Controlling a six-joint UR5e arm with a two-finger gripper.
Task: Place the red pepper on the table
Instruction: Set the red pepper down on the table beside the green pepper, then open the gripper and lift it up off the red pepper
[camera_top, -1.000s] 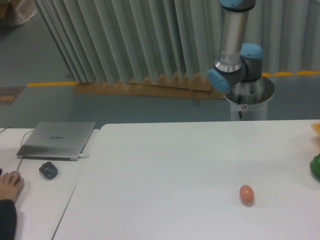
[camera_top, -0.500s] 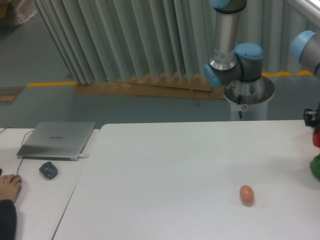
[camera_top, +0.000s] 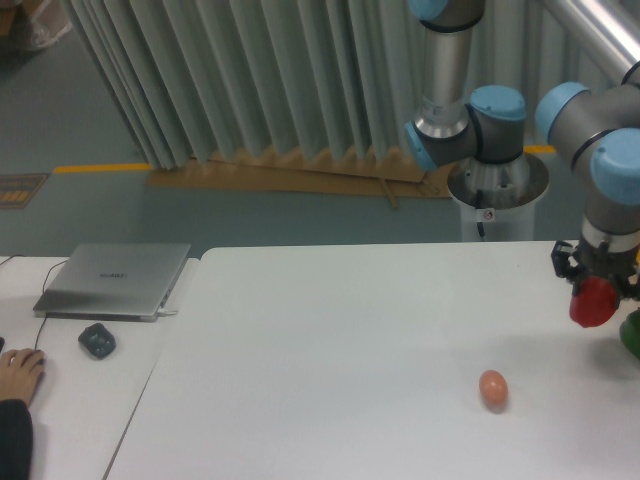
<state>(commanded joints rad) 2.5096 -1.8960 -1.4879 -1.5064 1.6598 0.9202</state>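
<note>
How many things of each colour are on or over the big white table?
Red: 1, the pepper held in the gripper
Orange-brown: 1, the egg
Green: 1, the vegetable at the right edge
Yellow-orange: 1, the thing at the right edge
Total: 4

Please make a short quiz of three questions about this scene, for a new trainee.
1. True or false: the gripper holds the red pepper above the table.
2. Which object lies on the table left of the pepper? A) egg B) banana C) cup
3. Fill in: the closed laptop sits on the ____ desk.

Key: 1 true; 2 A; 3 white
</note>
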